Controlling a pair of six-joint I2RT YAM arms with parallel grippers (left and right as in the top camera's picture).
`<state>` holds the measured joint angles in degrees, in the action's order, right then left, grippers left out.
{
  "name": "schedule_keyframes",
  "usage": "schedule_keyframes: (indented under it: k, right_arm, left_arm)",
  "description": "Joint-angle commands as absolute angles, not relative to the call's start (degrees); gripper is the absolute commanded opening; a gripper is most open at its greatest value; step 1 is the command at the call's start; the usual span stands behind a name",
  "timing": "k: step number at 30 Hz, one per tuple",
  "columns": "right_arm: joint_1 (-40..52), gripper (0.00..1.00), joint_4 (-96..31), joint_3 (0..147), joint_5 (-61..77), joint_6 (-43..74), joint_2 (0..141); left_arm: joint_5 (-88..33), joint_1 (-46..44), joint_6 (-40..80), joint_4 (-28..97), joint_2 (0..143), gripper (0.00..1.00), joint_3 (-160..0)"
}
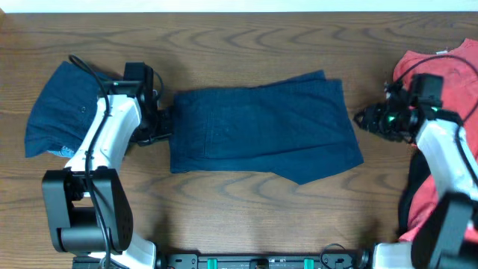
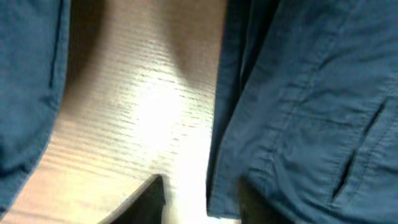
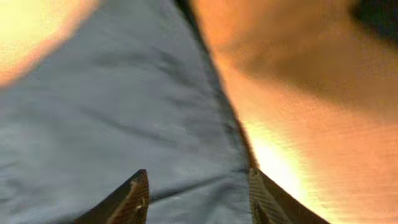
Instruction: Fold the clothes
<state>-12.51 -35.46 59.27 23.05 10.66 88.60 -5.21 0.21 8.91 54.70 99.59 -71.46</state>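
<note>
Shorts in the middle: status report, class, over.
Left pincer, right pincer open, at shorts' ends. Shorts flat, not gripped. Nothing in the way.

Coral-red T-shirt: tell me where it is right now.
In the overhead view the coral-red T-shirt lies bunched at the far right, partly under the right arm, to the right of the navy shorts spread at centre.

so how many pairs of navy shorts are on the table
2. One pair lies spread flat mid-table; the other lies folded at the far left. The red shirt at the right might hide more.
</note>
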Motion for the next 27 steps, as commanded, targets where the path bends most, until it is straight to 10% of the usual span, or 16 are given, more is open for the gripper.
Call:
schedule_keyframes:
  k: [1, 5, 18, 27]
  right_arm:
    - [-10.6, 0.53, -35.1, 59.2, 29.1, 8.9, 84.5]
    - [-5.5, 0.53, -36.1, 59.1, 28.5, 7.4, 84.5]
    - [4.8, 0.23, -34.6, 58.9, 18.7, 12.2, 103.8]
    - [4.9, 0.2, -33.4, 58.9, 18.6, 12.1, 108.0]
  left_arm:
    - [-7.3, 0.3, 8.6, 55.7, 99.2, 0.62, -71.6]
    - [-7.6, 0.3, 8.6, 52.3, 99.3, 0.99, -69.2]
    - [-19.3, 0.3, 2.5, 47.0, 107.7, 0.98, -67.5]
    - [-19.8, 0.4, 2.3, 44.3, 113.8, 0.98, -67.5]
